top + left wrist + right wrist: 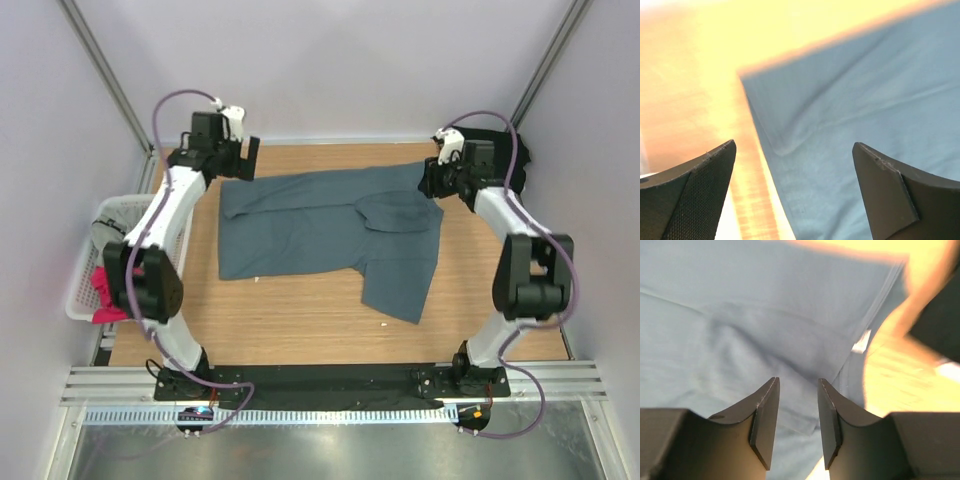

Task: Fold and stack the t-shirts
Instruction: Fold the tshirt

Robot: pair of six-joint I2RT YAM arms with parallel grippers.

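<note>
My left claw [794, 148] gapes wide and my right claw [798, 383] stands narrowly apart, both empty over the blue-grey shirt [320, 225]; the black shirt [524, 155] at one o'clock is mostly hidden.

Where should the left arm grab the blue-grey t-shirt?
Probably the far-left corner, from above on the table side. The blue-grey t-shirt lies flat, and in the left wrist view its edge runs between the open left fingers, bare table beside it for one finger to slide under.

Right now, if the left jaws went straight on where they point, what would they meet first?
Probably the blue-grey t-shirt, just inside its edge by the wooden table; depth is hard to judge.
</note>
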